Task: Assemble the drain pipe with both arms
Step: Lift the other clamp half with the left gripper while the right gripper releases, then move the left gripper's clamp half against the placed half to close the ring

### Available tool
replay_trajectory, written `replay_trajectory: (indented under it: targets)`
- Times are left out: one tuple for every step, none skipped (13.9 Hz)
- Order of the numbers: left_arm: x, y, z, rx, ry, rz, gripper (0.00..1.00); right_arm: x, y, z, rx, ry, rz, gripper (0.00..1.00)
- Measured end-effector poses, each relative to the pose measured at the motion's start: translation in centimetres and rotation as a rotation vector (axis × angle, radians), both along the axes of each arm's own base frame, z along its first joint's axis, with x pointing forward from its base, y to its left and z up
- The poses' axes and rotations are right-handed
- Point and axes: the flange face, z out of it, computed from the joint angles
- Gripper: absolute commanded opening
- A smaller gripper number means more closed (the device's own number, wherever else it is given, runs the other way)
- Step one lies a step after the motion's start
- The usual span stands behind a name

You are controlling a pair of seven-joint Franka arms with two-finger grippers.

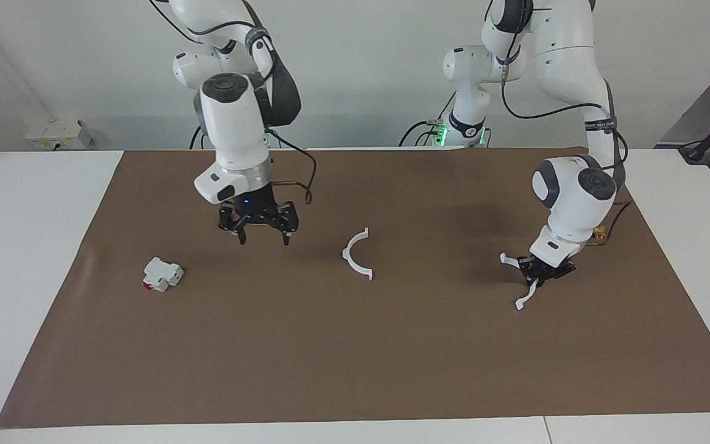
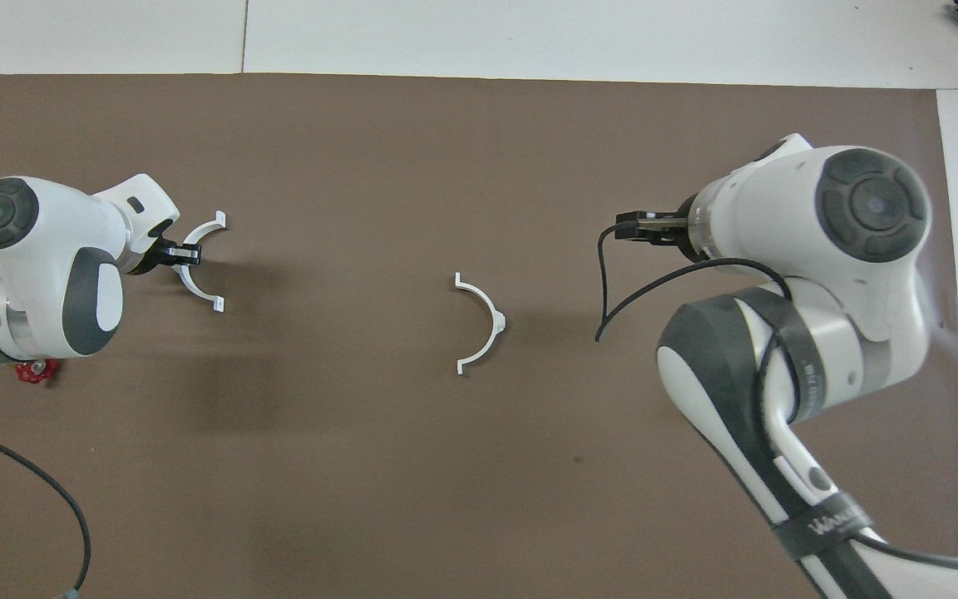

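2 white half-rings lie well apart on the brown mat (image 1: 392, 357). I see the left gripper (image 1: 543, 271) low at the left arm's end of the table, its fingers pinched on the first half-ring (image 1: 527, 290), whose lower tab touches the mat. The second half-ring (image 1: 356, 254) lies free near the middle of the mat. My right gripper (image 1: 262, 233) hangs raised toward the right arm's end, fingers spread wide and holding nothing. The white block with red (image 1: 161, 274) sits on the mat at that end, about as far from the robots as the half-rings.
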Motion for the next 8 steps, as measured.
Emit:
replay_trajectory:
  targets:
    - [-0.1,-0.7,0.2,-0.002,0.001,0.0,0.0,-0.2,-1.8,0.9,-0.014,0.025,0.021,1.0]
    - [-0.1,-1.6,0.4,-0.004,-0.001,-0.007,0.0,-0.7,-3.2,1.8,-0.024,0.053,0.037,1.0]
    - [-0.2,-2.9,0.7,-0.005,-0.003,-0.021,0.0,-1.2,-4.2,2.6,-0.029,0.079,0.039,1.0]
    - [-0.3,-4.3,0.9,-0.007,-0.004,-0.036,0.0,-1.8,-5.3,3.2,-0.034,0.107,0.039,1.0]
    - [-0.6,-6.0,1.1,-0.009,-0.003,-0.044,0.0,-2.3,-6.6,3.6,-0.038,0.135,0.043,1.0]
    - [-0.9,-7.9,1.2,-0.012,-0.002,-0.048,0.0,-2.7,-8.1,4.0,-0.041,0.157,0.047,1.0]
    - [-1.2,-9.9,1.2,-0.015,0.0,-0.057,0.0,-3.0,-9.7,4.3,-0.042,0.172,0.045,1.0]
    - [-1.8,-12.0,1.0,-0.017,0.003,-0.071,0.0,-3.1,-11.3,4.5,-0.042,0.178,0.04,1.0]
